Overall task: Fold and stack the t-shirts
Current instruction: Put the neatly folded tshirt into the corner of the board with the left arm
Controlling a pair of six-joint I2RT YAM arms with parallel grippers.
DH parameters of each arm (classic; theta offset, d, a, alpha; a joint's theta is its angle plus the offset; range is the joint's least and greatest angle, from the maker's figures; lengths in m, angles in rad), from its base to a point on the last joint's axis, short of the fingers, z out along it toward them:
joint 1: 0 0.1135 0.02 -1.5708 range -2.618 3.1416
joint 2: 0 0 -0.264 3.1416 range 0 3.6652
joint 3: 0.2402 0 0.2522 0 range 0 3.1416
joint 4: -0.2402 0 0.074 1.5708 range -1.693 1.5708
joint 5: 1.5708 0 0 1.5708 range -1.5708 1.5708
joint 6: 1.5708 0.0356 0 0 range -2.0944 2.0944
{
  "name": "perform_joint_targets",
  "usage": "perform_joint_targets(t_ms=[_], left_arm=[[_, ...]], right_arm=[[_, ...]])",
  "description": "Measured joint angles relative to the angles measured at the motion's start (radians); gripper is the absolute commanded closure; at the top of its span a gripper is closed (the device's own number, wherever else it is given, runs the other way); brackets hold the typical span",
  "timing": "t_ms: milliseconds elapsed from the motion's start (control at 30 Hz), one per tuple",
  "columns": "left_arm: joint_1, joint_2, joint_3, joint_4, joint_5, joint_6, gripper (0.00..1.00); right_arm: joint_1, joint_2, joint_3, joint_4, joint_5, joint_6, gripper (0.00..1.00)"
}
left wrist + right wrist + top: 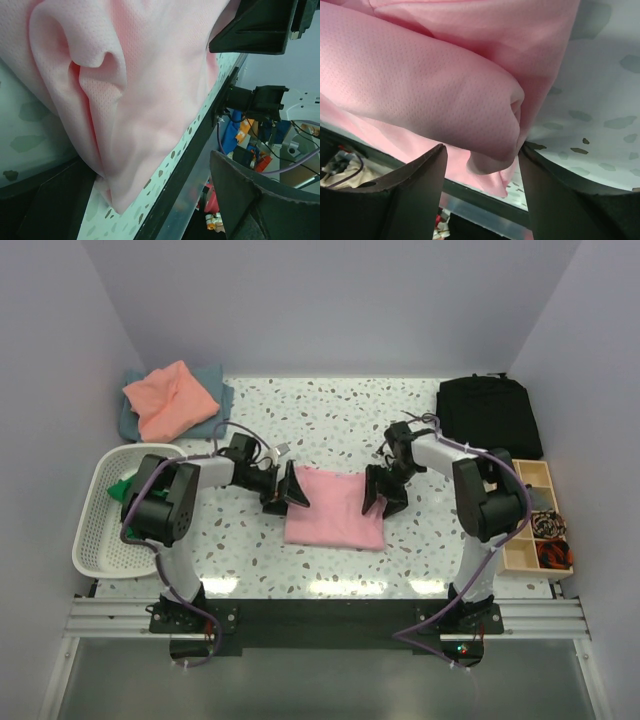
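Top external view: one light pink t-shirt, part-folded, middle of desk, my left gripper spread wide at its left edge, my right gripper half-wide astride its right fold, whether gripping I cannot tell; step judged folding, next needing both edges pinched.

No text, label, brand, number or sign is legible on anything here.
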Motion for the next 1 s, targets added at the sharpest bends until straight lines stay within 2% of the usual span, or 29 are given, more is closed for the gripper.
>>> perform_joint_targets(t_ms=[333,367,467,500,567,600,667,700,867,1000], left_arm=[[-0.019,0.061,0.031,0.069,0.065,-0.046,0.00],[-0.021,0.068,0.034,0.076,0.073,-0.048,0.03],[-0.025,0.085,0.041,0.094,0.088,-0.057,0.26],[-0.026,0.092,0.041,0.100,0.086,-0.058,0.43],[-0.028,0.107,0.040,0.109,0.071,-0.055,0.60],[-0.031,0.116,0.039,0.111,0.054,-0.051,0.77],[-0.032,0.133,0.039,0.109,0.029,-0.047,0.89],[-0.033,0.138,0.037,0.108,0.017,-0.047,1.00],[-0.038,0.142,0.051,0.079,-0.009,-0.035,1.00],[-0.048,0.137,0.130,-0.033,-0.095,-0.005,1.00]], right_arm=[[-0.026,0.038,-0.026,0.069,-0.224,0.011,0.38],[-0.026,0.043,-0.030,0.078,-0.247,0.013,0.38],[-0.026,0.055,-0.041,0.100,-0.303,0.018,0.38],[-0.026,0.057,-0.044,0.105,-0.315,0.021,0.38],[-0.026,0.058,-0.049,0.112,-0.330,0.022,0.38],[-0.026,0.060,-0.050,0.115,-0.334,0.023,0.38],[-0.026,0.066,-0.050,0.118,-0.348,0.026,0.38],[-0.026,0.069,-0.050,0.120,-0.356,0.026,0.38],[-0.026,0.071,-0.049,0.121,-0.360,0.027,0.38],[-0.019,0.061,-0.038,0.105,-0.320,0.027,0.36]])
